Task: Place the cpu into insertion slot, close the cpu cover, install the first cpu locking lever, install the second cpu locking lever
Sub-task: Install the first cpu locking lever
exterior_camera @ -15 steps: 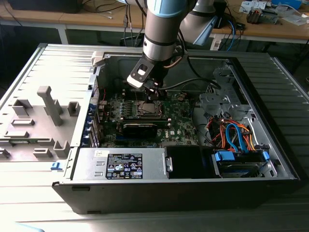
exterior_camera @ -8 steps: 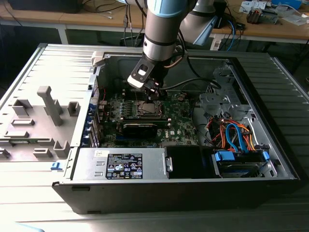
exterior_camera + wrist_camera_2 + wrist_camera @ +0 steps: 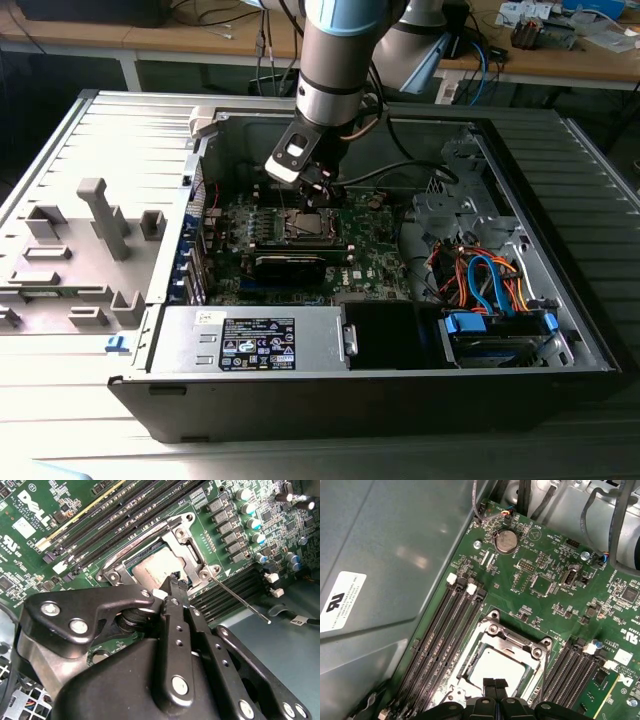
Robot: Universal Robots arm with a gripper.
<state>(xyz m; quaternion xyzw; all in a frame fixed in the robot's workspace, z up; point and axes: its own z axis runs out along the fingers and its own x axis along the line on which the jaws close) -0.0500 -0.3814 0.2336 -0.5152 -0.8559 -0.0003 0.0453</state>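
We have the cpu (image 3: 496,666) down in the slot (image 3: 305,224) right now. Its grey face lies flat and shows through the cut-out of the cover (image 3: 517,639), which lies down around it. In the second wrist view we pick up a thin lever (image 3: 240,599) sticking out from one corner of the slot. It crosses the black memory slots (image 3: 245,582), and its free end reaches over the grey floor of the case (image 3: 285,660). The gripper (image 3: 495,683) hangs right at the cpu's edge, and we see its two black fingertips (image 3: 489,684) drawn together with only a seam between them. We can make out nothing held there. In the second wrist view the gripper (image 3: 175,581) pokes in just above the cpu's rim, beside the cover's frame. Around the slot spreads the green board (image 3: 545,580), with a round coin cell (image 3: 506,541) well away from the slot. Pulling out to the exterior view, we have the arm (image 3: 338,60) reaching straight down into the open case. A power supply (image 3: 250,342) runs along the near wall, and a tangle of orange and blue cables (image 3: 480,280) sits toward the exterior view's right. A grey fixture (image 3: 100,225) stands on the exterior view's left.
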